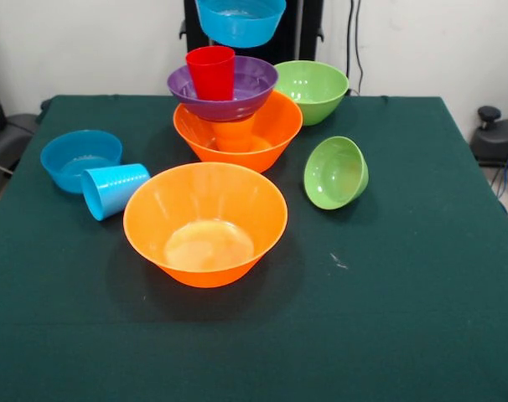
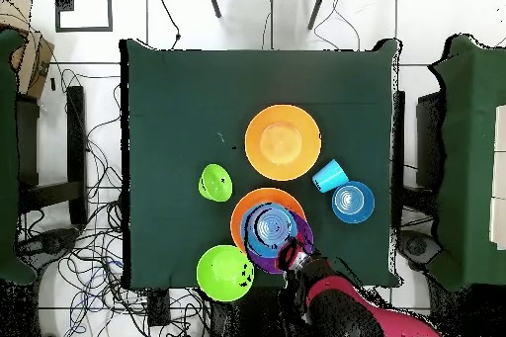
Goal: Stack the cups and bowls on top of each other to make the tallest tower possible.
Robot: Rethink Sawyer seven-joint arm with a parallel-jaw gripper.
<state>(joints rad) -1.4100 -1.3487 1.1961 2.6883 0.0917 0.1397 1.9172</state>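
Gripper (image 2: pixel 293 254) detail is too blurred in the overhead view to tell whether it is spread or pressed together; it sits at the rim of the small blue bowl (image 1: pixel 241 20), which hangs above the red cup (image 1: pixel 211 73), apparently carried there though the hold itself is not visible. Directly below, the tower (image 1: pixel 229 109) runs red cup inside purple bowl (image 1: pixel 250 92), purple bowl on an orange cup (image 1: pixel 235 134), that cup in a large orange bowl (image 1: pixel 266 138). Every piece looks like thin, glossy plastic: light, stiff and likely slippery, so a pinch on the rim wall seems the safest hold, and the blue bowl will need centring on the narrow cup mouth or the stack may tip. Just beside the tower stands a large green bowl (image 1: pixel 313 88). Farther out lie a small green bowl (image 1: pixel 335 172) tipped on its side, a second large orange bowl (image 1: pixel 205 222), a light blue cup (image 1: pixel 113 189) on its side touching another small blue bowl (image 1: pixel 78 157). Beyond those, the tabletop (image 1: pixel 405 318) is bare right to its edges, giving open room for moves.
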